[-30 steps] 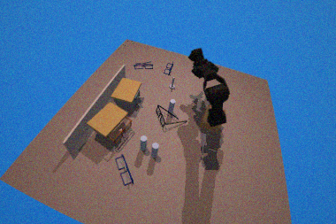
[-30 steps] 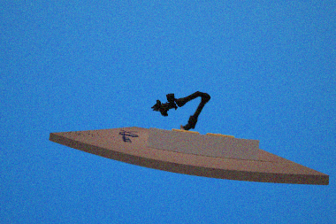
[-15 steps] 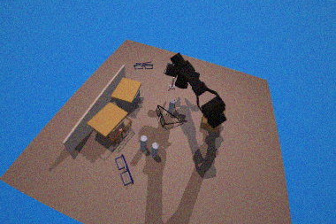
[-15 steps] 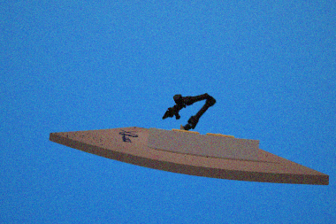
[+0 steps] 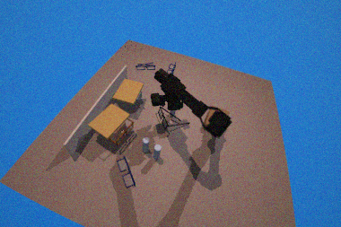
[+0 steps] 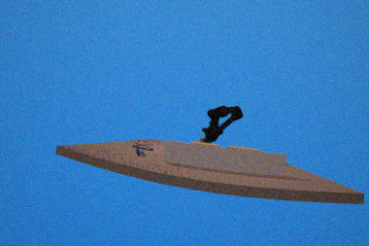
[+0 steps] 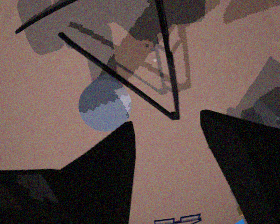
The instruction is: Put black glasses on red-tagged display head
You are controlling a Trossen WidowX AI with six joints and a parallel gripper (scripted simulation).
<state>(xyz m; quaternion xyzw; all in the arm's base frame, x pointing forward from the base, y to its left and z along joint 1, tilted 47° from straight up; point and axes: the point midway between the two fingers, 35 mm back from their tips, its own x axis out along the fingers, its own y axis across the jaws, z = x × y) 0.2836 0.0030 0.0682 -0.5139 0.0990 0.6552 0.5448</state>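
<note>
Brown tabletop (image 5: 251,170) (image 6: 117,159), black glasses (image 5: 165,121) (image 7: 171,75) near 2 pale posts

Three pairs of navy glasses (image 5: 126,172) (image 6: 141,149) (image 7: 181,220) lie about the worktop (image 5: 242,152) (image 6: 117,161) (image 7: 165,175). A long grey panel (image 5: 100,107) (image 6: 225,159) stands upright there.
</note>
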